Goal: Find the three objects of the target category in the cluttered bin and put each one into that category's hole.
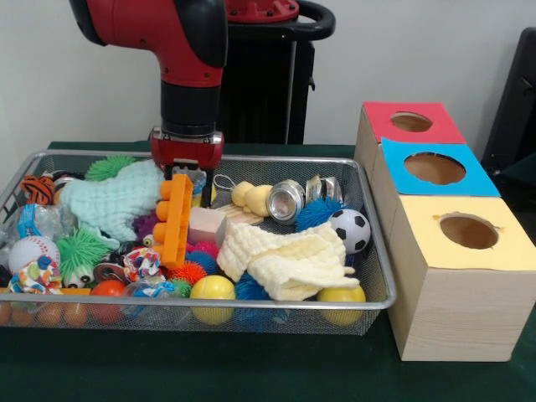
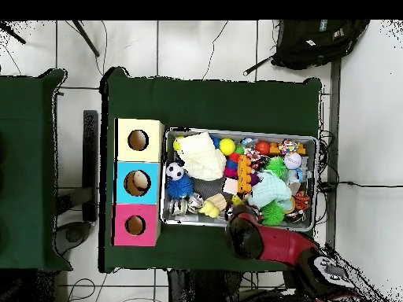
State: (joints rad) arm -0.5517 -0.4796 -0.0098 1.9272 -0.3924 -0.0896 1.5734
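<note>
The wire mesh bin (image 1: 368, 180) is full of toys; it also shows in the overhead view (image 2: 315, 141). One pale-yellow toy figure (image 1: 251, 198) lies at the back middle beside a metal can (image 1: 287, 201), and shows in the overhead view (image 2: 212, 206). I see no other such figures; the clutter may hide them. My gripper (image 1: 191, 176) hangs low over the bin's back, just left of the figure, behind an orange comb-like toy (image 1: 176, 219). Its lower part is hidden. In the overhead view the arm (image 2: 245, 232) covers it.
Three wooden boxes with holes stand beside the bin: red top (image 1: 410, 122), blue top (image 1: 434, 168), yellow top (image 1: 469, 231). In the bin lie a soccer ball (image 1: 350, 229), a pale-yellow cloth (image 1: 289, 255), a mint cloth (image 1: 113, 199), yellow balls (image 1: 213, 289) and spiky balls.
</note>
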